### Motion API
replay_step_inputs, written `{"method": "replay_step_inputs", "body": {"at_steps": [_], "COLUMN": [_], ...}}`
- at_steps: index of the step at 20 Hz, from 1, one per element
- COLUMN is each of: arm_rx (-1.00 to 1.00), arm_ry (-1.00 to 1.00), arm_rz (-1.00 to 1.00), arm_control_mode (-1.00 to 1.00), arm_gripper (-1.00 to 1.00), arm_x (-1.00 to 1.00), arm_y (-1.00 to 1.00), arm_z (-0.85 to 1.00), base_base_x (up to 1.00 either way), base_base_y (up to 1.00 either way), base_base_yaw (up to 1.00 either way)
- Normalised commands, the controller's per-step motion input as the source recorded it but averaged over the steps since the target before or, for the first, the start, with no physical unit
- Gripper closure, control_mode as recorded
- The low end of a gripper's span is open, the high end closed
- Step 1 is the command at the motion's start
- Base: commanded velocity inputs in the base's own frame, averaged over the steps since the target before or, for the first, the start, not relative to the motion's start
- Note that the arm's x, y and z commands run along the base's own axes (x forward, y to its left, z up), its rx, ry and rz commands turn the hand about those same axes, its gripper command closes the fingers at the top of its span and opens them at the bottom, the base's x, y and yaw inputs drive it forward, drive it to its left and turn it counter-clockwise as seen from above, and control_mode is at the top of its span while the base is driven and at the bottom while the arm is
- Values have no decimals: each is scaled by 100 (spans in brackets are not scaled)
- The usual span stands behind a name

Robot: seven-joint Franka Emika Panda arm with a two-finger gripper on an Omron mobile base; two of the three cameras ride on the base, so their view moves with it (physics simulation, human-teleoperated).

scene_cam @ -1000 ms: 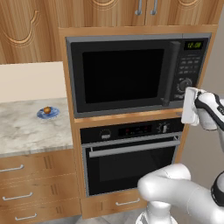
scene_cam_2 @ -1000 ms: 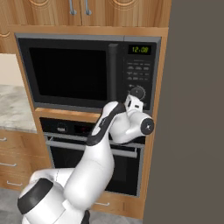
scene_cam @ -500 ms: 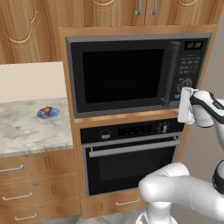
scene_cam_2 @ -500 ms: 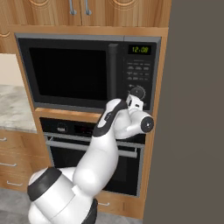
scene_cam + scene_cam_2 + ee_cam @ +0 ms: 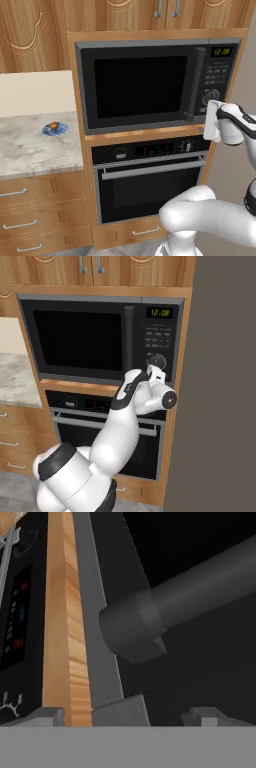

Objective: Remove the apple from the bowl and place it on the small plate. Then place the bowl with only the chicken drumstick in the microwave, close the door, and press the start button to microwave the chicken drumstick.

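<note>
The microwave is built into the wood cabinet, its door shut flat, and the green display lit. The apple rests on the small plate on the counter at left. The bowl and the chicken drumstick are hidden. My gripper hovers at the microwave's lower right corner, just under the round dial and beside the bottom of the vertical door handle. In the hand view the gripper is open and holds nothing, with the handle's end close ahead.
An oven with a horizontal bar handle sits right under the microwave. The marble counter with drawers below lies to the left. Upper cabinets hang above. A dark grey wall stands close on the right.
The hand has crept slightly up and in toward the microwave's lower right corner. The fingers stay wide apart. The door and the apple have not moved.
</note>
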Motion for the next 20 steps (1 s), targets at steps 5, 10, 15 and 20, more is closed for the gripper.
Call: {"method": "replay_step_inputs", "body": {"at_steps": [5,10,15,20], "arm_rx": [0,0,0,0], "arm_ry": [0,0,0,0], "arm_rz": [0,0,0,0], "arm_control_mode": [-100,-100,-100,-100], "arm_gripper": [-100,-100,-100,-100], "arm_x": [34,49,60,39], "arm_y": [0,0,0,-2], "arm_z": [-9,-6,-11,-15], "base_base_x": [0,0,0,0], "base_base_y": [0,0,0,0], "base_base_yaw": [0,0,0,0]}}
